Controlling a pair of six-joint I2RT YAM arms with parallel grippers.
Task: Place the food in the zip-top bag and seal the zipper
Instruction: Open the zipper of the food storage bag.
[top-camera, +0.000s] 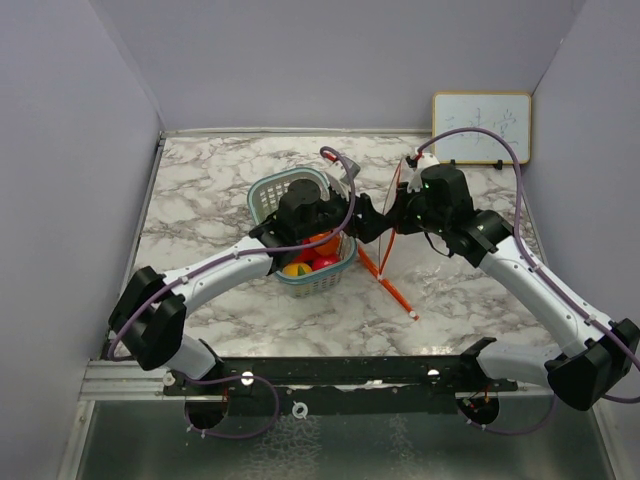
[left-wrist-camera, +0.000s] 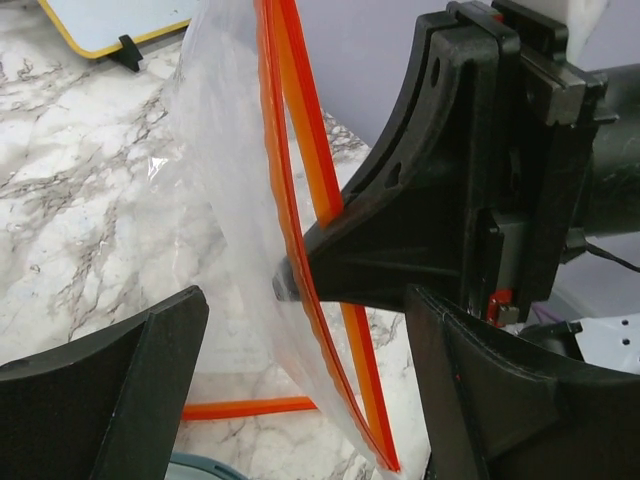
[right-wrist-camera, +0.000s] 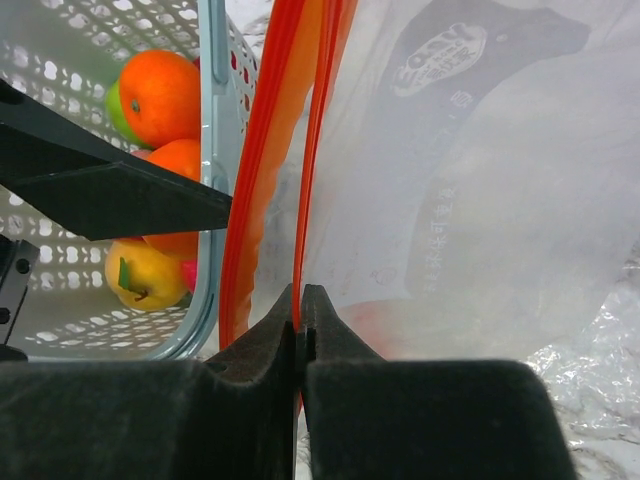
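— Where are we seeing the toy fruits (right-wrist-camera: 160, 95)?
— They are lying in the teal basket (right-wrist-camera: 213, 120), just beside the zip-top bag (right-wrist-camera: 480, 200).
— And our grippers?
— Our right gripper (right-wrist-camera: 300, 300) is pinching the bag's orange zipper strip (right-wrist-camera: 262, 170); our left gripper (left-wrist-camera: 305, 300) is hanging spread, grasping nothing.

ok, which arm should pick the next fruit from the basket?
Left. The left arm has open jaws at the orange zipper edge of the bag. The right arm has jaws shut on the orange zipper rim of the clear zip-top bag, holding it up.
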